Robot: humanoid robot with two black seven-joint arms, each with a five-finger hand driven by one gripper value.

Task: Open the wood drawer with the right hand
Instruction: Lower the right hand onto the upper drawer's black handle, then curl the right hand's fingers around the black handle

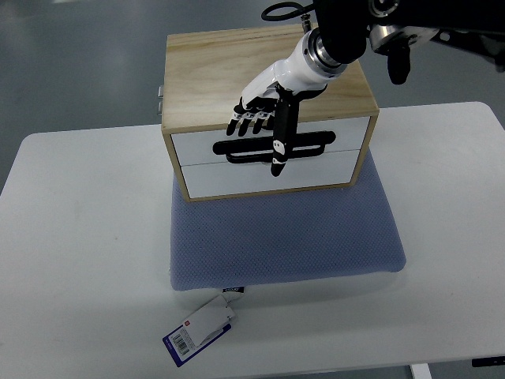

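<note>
The wood drawer box (268, 110) is sitting on a blue-grey cushion (284, 237) at the far middle of the white table (79, 237), its white drawer fronts facing the near edge; the pad is probably serving to keep the box from sliding when a drawer is being pulled. The right hand (264, 118) is reaching in from the upper right, over the top of the box, with its palm lying above the front edge and its fingers (246, 122) pointing down towards the upper drawer; one long black digit is hanging down across the dark slot handle (276, 148), its tip reaching the seam between the two drawers. The hand is looking relaxed and loosely spread, grasping nothing yet; whether any fingertip is actually hooking into the slot cannot be told from this angle. Both drawers are appearing flush, so the opening is judged not yet begun. The left hand is not showing. A tag (201, 328) with a barcode is trailing off the cushion's near edge, well clear of the drawer's path; nothing is standing in front of the drawer fronts to block a pull.
</note>
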